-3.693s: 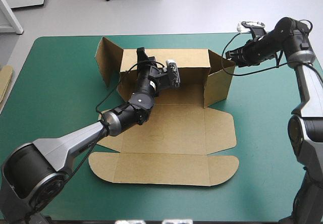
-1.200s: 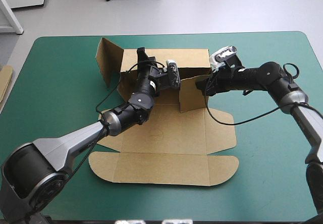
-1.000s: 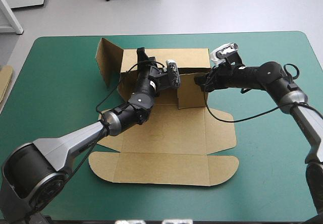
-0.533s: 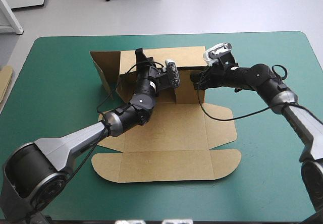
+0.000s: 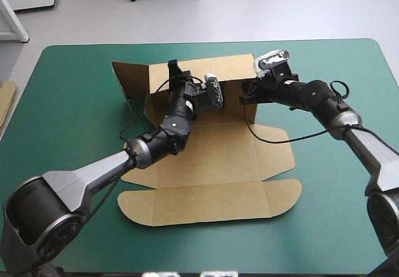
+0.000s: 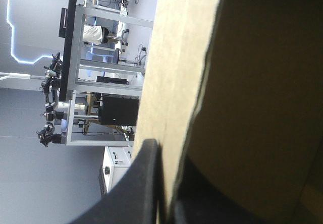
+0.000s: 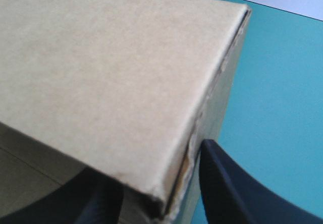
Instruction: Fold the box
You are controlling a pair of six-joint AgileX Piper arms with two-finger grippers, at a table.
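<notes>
I see the box (image 5: 212, 158) lying mid-table on the teal-green cover (image 5: 68, 102), its base and near lid flat, its far wall upright and 1 flap raised at the far-left corner. My left gripper (image 5: 175, 65) is pinched on the far wall's top edge, the sheet nipped between its 2 black fingers (image 6: 141, 193). The right gripper (image 5: 245, 97) is closing on that wall's right corner, with 1 finger on each side of the folded-in board (more board (image 5: 5, 99) sits at the table's left edge).
</notes>
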